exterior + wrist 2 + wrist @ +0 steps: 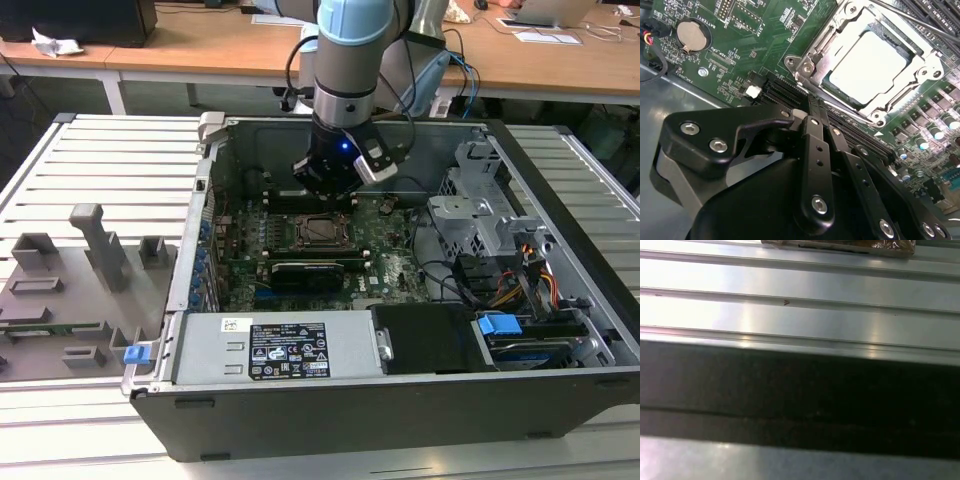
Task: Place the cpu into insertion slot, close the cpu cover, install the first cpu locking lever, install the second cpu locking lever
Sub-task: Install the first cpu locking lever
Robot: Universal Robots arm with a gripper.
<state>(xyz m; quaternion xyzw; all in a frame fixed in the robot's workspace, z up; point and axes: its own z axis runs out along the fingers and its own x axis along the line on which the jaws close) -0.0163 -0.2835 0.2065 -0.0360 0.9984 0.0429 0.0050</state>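
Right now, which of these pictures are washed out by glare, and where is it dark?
Second wrist view: the cpu top glares near-white inside the cpu cover; the gripper looms dark. First wrist view: bright streaks on ribbed metal above a black band. Exterior view: even room light, case interior dimmer.

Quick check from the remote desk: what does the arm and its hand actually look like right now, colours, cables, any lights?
In the exterior view the arm is silver-grey with a light-blue joint cap, and a black cable loops beside it. Its black hand carries a small blue light and a grey-white block on one side. In the second wrist view the hand shows matte black linkages with silver screw heads.
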